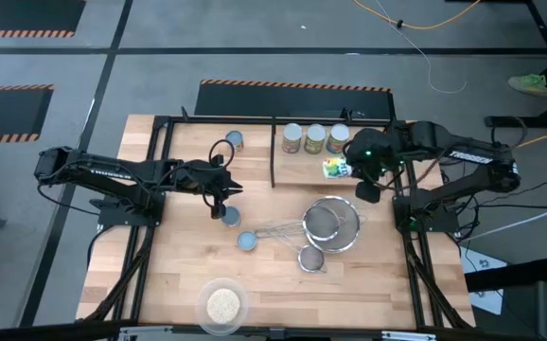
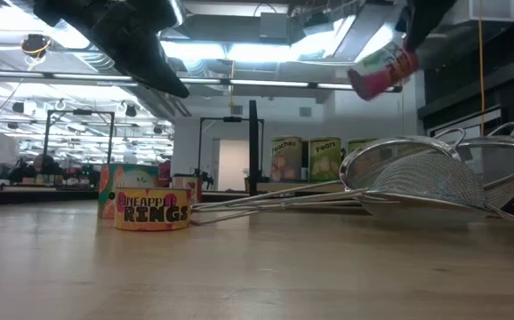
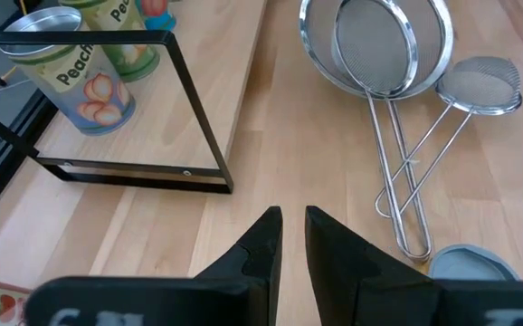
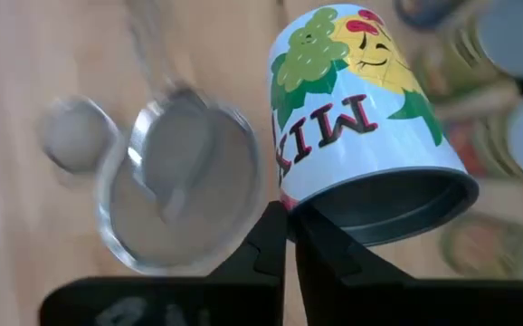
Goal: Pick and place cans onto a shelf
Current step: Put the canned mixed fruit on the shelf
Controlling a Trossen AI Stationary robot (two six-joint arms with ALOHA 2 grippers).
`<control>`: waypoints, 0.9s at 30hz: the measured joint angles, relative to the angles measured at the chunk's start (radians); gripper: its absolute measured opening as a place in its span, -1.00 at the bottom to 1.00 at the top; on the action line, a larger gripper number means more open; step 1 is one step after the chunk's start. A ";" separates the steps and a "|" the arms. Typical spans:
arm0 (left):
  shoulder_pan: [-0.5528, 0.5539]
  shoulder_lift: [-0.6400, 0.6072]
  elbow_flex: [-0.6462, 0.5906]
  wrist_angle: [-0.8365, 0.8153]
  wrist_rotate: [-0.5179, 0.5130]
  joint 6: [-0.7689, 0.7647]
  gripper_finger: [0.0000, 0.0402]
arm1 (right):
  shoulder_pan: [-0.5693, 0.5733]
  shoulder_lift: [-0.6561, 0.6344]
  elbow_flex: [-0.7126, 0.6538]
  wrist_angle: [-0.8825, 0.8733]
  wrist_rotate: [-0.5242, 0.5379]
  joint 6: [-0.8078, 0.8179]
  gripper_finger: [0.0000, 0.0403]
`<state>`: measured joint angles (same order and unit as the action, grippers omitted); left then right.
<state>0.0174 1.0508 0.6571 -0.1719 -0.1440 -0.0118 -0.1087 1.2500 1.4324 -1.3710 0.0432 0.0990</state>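
Right gripper [image 4: 289, 237] has its two dark fingers drawn nearly together, pinching the rim of the green-red-white can [image 4: 363, 127] at its open end, so the can hangs tilted rather than upright. In the right wrist view its long axis slants away from the fingers, with the printed letters reading upside down, and the far end of the can is just inside the picture's edge. From above, this can [image 1: 335, 169] lies over the front edge of the shelf [image 1: 297, 167], partly covered by the gripper, and whether it touches the wood cannot be told there; the low view shows it [image 2: 382, 71] lifted well clear, leaning with its axis closer to level than to upright. Three taller cans [image 1: 314, 139] stand upright in a row at the back of the shelf. Left gripper [image 1: 220, 202] hovers over the table just above a short can [image 1: 230, 217], its fingers [image 3: 254, 255] only a narrow slit apart and empty. Another short can [image 1: 247, 241] sits nearby, its rim half cut off in the left wrist view, and a further short can [image 1: 235, 141] stands near the table's back edge. The mesh strainers [image 1: 332, 225] lie between the arms, blurred in the right wrist view. The dish of grains [image 1: 222, 305] sits at the table's front edge.
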 joint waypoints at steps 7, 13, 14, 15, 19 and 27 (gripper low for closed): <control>0.000 0.000 0.000 0.000 0.000 0.021 -0.78 | -0.022 0.148 0.066 -0.212 0.043 -0.007 -0.93; 0.000 0.000 0.000 -0.001 0.000 0.022 -0.78 | -0.077 0.231 0.036 -0.190 0.088 -0.111 -0.93; 0.000 0.000 0.000 0.000 0.000 0.021 -0.78 | -0.092 0.240 0.030 -0.194 0.100 -0.125 -0.93; 0.000 0.000 0.000 -0.003 0.000 0.021 -0.78 | -0.108 0.244 0.023 -0.200 0.105 -0.137 -0.93; 0.000 0.000 0.000 -0.007 0.000 0.021 -0.78 | -0.177 0.246 -0.022 -0.200 0.110 -0.168 -0.93; 0.000 0.000 0.000 -0.010 0.000 0.021 -0.78 | -0.276 0.198 -0.163 -0.203 0.094 -0.217 -0.92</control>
<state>0.0174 1.0508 0.6571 -0.1816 -0.1440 0.0097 -0.3848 1.4484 1.2697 -1.5741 0.1368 -0.1185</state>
